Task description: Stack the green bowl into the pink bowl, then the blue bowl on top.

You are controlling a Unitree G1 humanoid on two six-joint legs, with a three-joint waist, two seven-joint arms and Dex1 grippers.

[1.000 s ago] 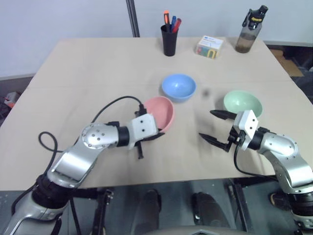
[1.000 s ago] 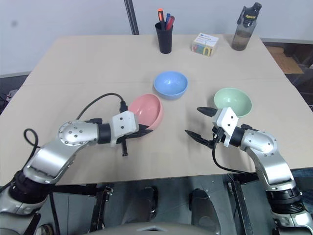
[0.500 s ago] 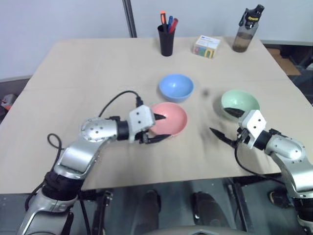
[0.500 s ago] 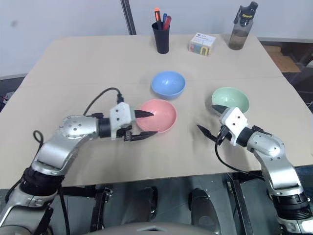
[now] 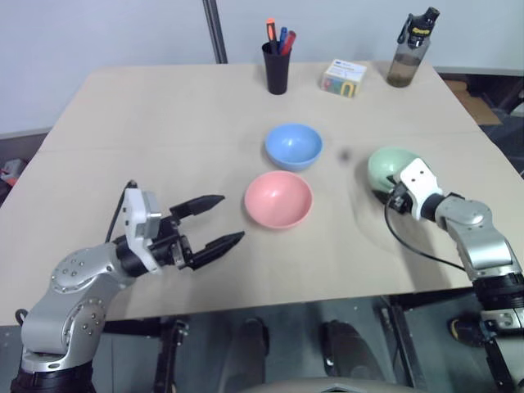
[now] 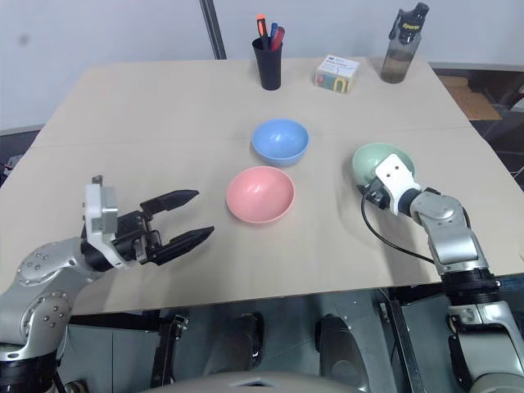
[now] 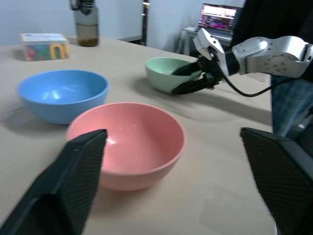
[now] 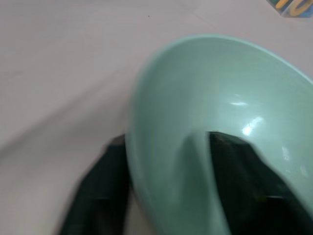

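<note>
Your right gripper [image 8: 168, 196] straddles the rim of the bowl.

You see the small round pale mint-green plastic bowl [image 8: 230, 98], smooth and glossy, tilted toward the camera. One black finger [image 8: 100, 196] sits outside its wall, the other black finger [image 8: 239, 176] inside the hollow, with the near rim running between them. The pale beige tabletop [image 8: 63, 63] lies behind, and a sliver of a blue and yellow printed box [image 8: 293, 6] shows beyond it.

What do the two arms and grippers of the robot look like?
Both arms are silver-grey metal with black joints. Each wrist carries a white block and a looping black cable. The left gripper and the right gripper each have two black, tapered fingers.
</note>
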